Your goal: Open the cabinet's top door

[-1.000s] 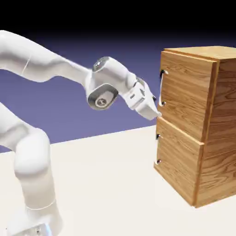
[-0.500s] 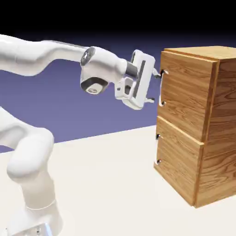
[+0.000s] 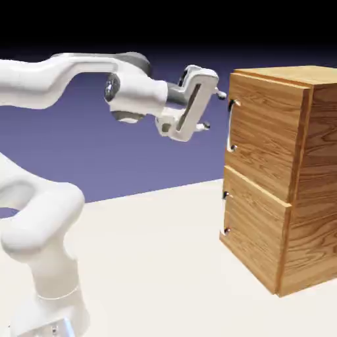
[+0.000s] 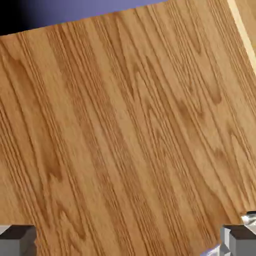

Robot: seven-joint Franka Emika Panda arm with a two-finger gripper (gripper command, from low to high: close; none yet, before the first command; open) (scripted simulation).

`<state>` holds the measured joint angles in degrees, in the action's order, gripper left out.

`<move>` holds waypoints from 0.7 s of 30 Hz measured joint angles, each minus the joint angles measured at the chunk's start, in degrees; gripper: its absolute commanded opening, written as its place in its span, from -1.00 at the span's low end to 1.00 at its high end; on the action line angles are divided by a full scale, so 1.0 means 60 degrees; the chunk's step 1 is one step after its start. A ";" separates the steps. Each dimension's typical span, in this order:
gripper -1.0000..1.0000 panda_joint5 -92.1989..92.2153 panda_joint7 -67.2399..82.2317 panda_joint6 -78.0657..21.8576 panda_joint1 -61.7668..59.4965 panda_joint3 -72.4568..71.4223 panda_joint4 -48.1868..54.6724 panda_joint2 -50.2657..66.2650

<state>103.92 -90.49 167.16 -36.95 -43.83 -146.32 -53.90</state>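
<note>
The cabinet point(image 3: 299, 184) of orange-brown grained wood stands at the right of the exterior view. Its top door point(image 3: 263, 138) is flat against the front, with a small vertical silver handle point(image 3: 230, 125) at the door's left edge. My gripper point(image 3: 213, 110) hangs level with the handle's upper half, a short gap to its left, pointing at the door. It is open, one finger above the other, with nothing between them. In the hand view the top door's wood point(image 4: 125, 125) fills the picture and my fingertips point(image 4: 17, 240) stand wide apart at the bottom corners.
The lower door point(image 3: 253, 230) sits shut beneath the top one, with its own small handle point(image 3: 226, 212) at the left edge. The pale table point(image 3: 151, 263) stretches between my base and the cabinet. A bit of silver point(image 4: 249, 218) shows by the right fingertip.
The hand has risen from the top door's lower corner to handle height and turned level toward the door, then drawn back a little to the left. The jaws stayed wide.
</note>
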 measured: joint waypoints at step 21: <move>0.00 0.8723 -0.4031 -0.0574 -0.3160 -0.3679 0.1233 -0.1783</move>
<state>156.26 -114.67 163.72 -55.91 -65.90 -138.92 -64.60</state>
